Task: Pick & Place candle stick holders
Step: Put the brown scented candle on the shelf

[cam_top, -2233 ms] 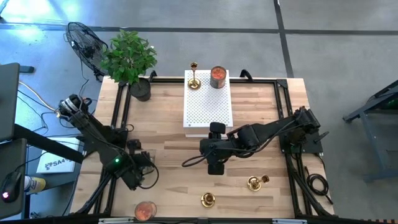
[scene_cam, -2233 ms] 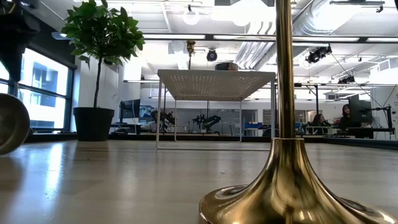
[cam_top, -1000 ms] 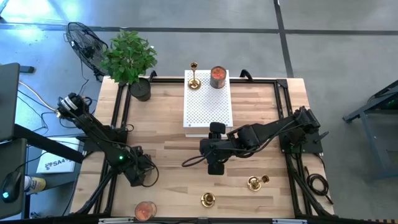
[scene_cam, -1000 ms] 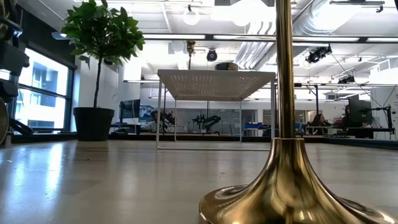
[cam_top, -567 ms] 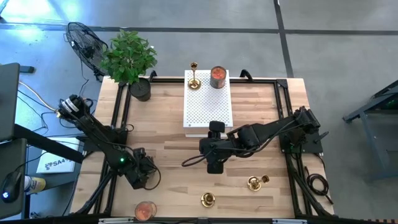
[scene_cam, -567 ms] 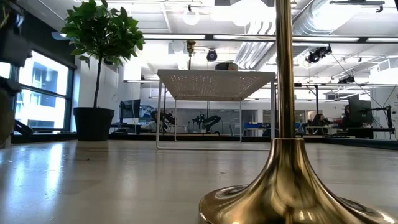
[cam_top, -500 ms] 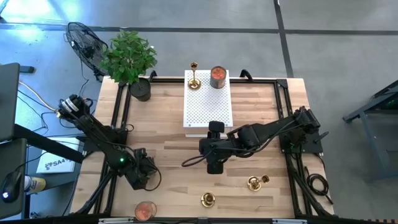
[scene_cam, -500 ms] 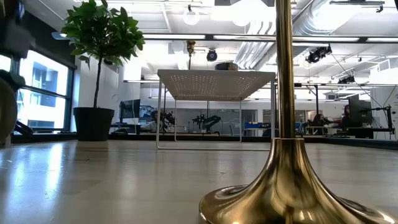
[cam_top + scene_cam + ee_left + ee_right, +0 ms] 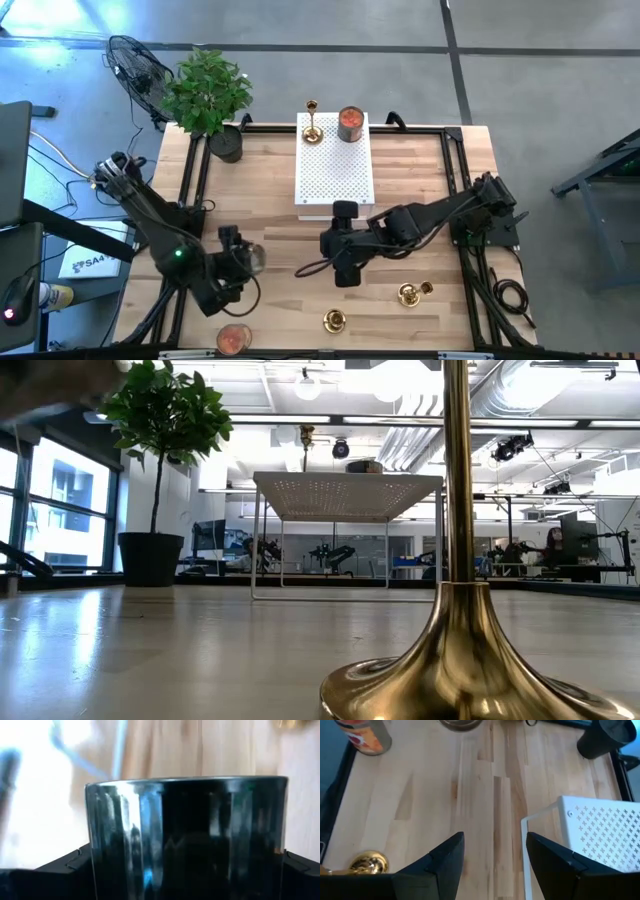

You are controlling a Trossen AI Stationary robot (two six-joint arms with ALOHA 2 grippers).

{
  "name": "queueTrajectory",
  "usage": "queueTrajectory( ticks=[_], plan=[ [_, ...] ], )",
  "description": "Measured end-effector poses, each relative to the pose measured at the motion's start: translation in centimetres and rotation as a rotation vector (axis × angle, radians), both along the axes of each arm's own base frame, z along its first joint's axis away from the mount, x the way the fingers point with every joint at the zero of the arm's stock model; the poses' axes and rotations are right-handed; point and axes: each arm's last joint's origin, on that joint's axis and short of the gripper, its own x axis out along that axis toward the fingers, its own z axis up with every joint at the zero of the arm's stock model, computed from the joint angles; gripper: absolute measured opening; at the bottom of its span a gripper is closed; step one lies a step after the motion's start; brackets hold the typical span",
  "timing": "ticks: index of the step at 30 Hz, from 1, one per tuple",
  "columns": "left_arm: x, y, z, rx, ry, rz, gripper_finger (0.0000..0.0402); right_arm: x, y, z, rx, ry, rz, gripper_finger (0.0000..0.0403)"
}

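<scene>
While the left gripper [image 9: 243,262] clamps a shiny cup [image 9: 185,835] between wide fingers, we fear the cup may slip out. The right gripper [image 9: 343,272] hovers empty, moderately open. Two candle stick holders [image 9: 335,321] sit near it on the tabletop [image 9: 280,200]. Both stand upright and could topple if nudged.

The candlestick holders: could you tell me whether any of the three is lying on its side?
No, all three candlestick holders stand upright.

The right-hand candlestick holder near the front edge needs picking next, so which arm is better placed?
Right: its open, empty gripper hovers nearer that holder, while the left gripper carries a shiny cup.
</scene>
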Motion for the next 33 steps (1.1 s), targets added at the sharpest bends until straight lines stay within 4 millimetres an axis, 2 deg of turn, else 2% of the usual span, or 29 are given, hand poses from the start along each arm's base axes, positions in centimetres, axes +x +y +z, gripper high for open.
queueTrajectory(
  ticks=[5,11,19,28,33],
  plan=[
    [1.1,-1.1,2.9,0.141,-0.229,-0.104,0.0344,0.0,1.1,0.3,0.007,-0.048,0.044,0.0208],
    [2.0,-1.7,4.1,0.261,-0.374,-0.122,0.0344,-0.3,2.8,0.7,-0.052,-0.092,0.170,0.0208],
    [2.9,-2.7,5.6,0.286,-0.484,-0.189,0.0344,-0.5,5.0,1.5,-0.120,-0.196,0.324,0.0208],
    [3.6,-4.4,7.9,0.202,-0.631,-0.540,0.0344,-0.8,6.9,2.4,-0.199,-0.302,0.455,0.0208],
    [3.8,-4.8,8.9,0.204,-0.724,-0.629,0.0344,-1.4,8.3,2.8,-0.241,-0.350,0.531,0.0208]
  ],
)
